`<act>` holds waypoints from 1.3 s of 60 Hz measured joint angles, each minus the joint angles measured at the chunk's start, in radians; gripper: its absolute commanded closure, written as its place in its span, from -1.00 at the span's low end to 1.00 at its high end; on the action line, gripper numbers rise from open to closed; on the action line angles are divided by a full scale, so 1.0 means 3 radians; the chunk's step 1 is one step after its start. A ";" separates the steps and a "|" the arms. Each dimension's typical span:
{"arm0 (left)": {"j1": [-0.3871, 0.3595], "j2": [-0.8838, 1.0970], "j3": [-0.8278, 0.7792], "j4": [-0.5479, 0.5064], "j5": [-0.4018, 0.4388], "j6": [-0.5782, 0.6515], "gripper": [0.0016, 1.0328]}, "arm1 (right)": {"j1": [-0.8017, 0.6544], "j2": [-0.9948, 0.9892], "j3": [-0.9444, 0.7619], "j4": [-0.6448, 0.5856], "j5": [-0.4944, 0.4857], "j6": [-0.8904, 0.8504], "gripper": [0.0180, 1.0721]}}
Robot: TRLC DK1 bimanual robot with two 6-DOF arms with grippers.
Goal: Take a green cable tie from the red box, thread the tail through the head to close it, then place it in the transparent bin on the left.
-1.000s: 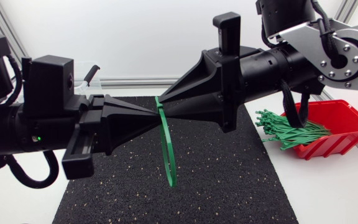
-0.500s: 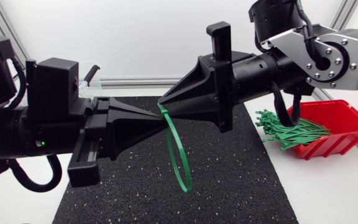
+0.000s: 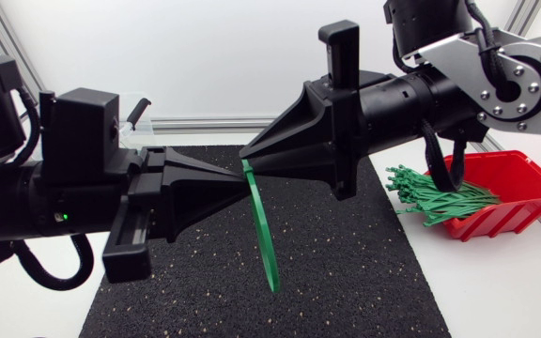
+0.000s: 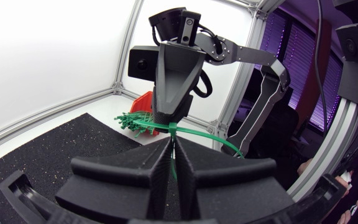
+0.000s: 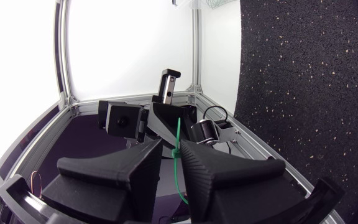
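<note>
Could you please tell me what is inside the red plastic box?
A bundle of green cable ties lies in the red plastic box, tips poking over its rim. The floor beneath them is hidden.

Robotics lab bench: white-walled aluminium frame (image 3: 205,123), black speckled mat (image 3: 346,282), red box (image 3: 524,178) of parts.

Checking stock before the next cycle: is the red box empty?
Not empty: green cable ties lie bundled in the red box, ends poking past its rim.
</note>
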 measured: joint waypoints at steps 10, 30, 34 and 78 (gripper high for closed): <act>-0.0001 0.0000 0.0000 0.0000 0.0003 0.0003 0.93 | 0.0024 0.0000 0.0000 0.0001 0.0025 0.0001 0.49; 0.0000 -0.0001 -0.0023 0.0001 0.0001 0.0031 0.93 | 0.0034 0.0004 0.0000 0.0001 0.0053 0.0001 0.49; 0.0000 -0.0001 -0.0027 0.0000 0.0000 0.0053 0.93 | 0.0050 0.0004 0.0000 0.0001 0.0072 0.0001 0.54; -0.0048 -0.0037 -0.0067 -0.0003 -0.0078 0.0126 0.93 | 0.0177 -0.0013 -0.0057 0.0032 0.0313 0.0003 0.89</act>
